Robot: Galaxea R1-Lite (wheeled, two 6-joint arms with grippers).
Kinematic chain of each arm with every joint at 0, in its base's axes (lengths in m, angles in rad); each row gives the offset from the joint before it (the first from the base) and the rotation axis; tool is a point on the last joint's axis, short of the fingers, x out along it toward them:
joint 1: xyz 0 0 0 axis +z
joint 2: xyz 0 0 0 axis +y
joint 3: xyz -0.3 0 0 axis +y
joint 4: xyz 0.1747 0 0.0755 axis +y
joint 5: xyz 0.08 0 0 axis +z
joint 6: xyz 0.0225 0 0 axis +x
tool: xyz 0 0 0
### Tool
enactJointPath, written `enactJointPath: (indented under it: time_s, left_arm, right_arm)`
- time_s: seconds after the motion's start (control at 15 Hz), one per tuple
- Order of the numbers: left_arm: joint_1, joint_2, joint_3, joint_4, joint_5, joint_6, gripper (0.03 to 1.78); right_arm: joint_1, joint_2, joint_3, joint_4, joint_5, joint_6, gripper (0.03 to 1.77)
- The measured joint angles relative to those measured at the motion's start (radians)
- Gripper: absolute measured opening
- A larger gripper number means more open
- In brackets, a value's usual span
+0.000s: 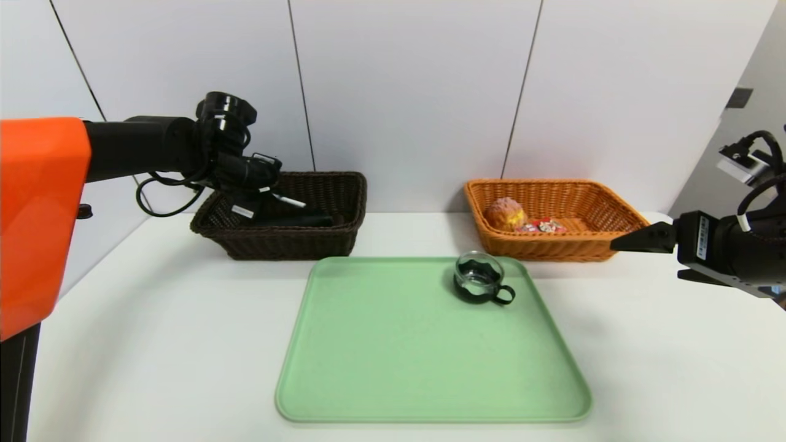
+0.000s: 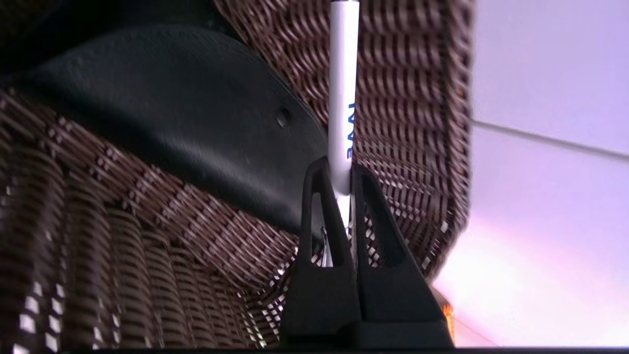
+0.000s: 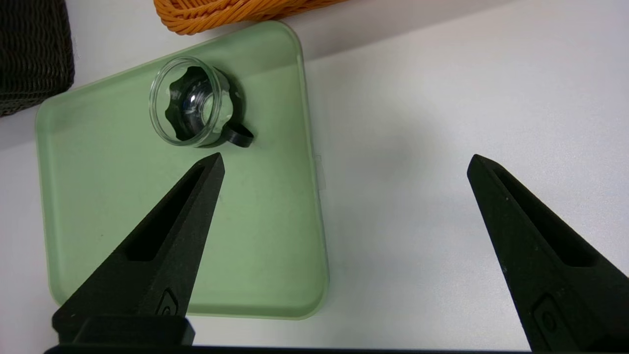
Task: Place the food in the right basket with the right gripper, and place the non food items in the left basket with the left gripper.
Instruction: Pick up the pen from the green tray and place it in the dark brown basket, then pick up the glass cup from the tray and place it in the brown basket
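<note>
**Pen held over the dark basket, glass cup left on the tray**

The left gripper point(image 2: 339, 169) hangs above the dark brown basket point(image 1: 344, 190), its fingers point(image 2: 319, 206) pinching a slim white pen point(image 2: 342, 88) near one end. In the left wrist view the pen's shaft runs out over the wicker wall, with the black pouch point(image 2: 196, 128) lying on the basket floor beside it. The head view shows the pen point(image 1: 288, 201) above the basket's interior, near the pouch point(image 1: 295, 219).

The right gripper point(image 3: 344, 167) is parked at the right edge of the bench point(image 1: 153, 344), fingers spread wide and holding nothing. The bun point(image 1: 505, 214) and the red carton point(image 1: 543, 226) lie in the orange basket point(image 1: 620, 212), so the food part appears done.

The step in hand is judged to be releasing the pen. To do it well, the fingers should part only when the whole pen is inside the rim, low enough that it drops onto the pouch or floor instead of bouncing off the wall. A long, light pen may tip over the rim if let go while one end overhangs it.

The glass cup point(image 1: 479, 277) stands upright on the green tray point(image 1: 381, 368), at its far right corner, well apart from the left gripper; it would be the last thing to move.
</note>
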Motion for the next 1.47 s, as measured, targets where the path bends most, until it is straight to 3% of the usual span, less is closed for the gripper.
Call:
enactJointPath:
  time_s: [0.13, 0.47, 0.73, 1.07, 1.33, 1.47]
  left_arm:
    - [0.003, 0.014, -0.001, 0.009, -0.005, 0.009, 0.13]
    - [0.005, 0.021, -0.001, 0.001, -0.005, 0.018, 0.88]
    - [-0.021, -0.067, -0.001, 0.004, -0.002, 0.068, 1.21]
    - [-0.223, -0.249, 0.004, 0.022, 0.006, 0.438, 1.44]
    - [-0.409, -0.291, 0.018, 0.127, 0.011, 0.73, 1.54]
    - [-0.491, -0.275, 0.012, 0.193, 0.018, 0.796, 1.58]
  right_arm:
    - [0.002, 0.003, 0.0, 0.0, 0.0, 0.0, 1.71]
    - [0.005, 0.005, -0.003, 0.0, 0.0, 0.0, 1.71]
    - [0.007, 0.003, 0.0, 0.003, -0.001, 0.001, 1.71]
    - [0.016, 0.001, 0.004, 0.003, -0.001, 0.001, 1.71]
    - [0.016, -0.002, 0.005, 0.003, -0.004, 0.001, 1.71]
    - [0.015, -0.002, 0.005, 0.003, -0.005, 0.003, 1.71]
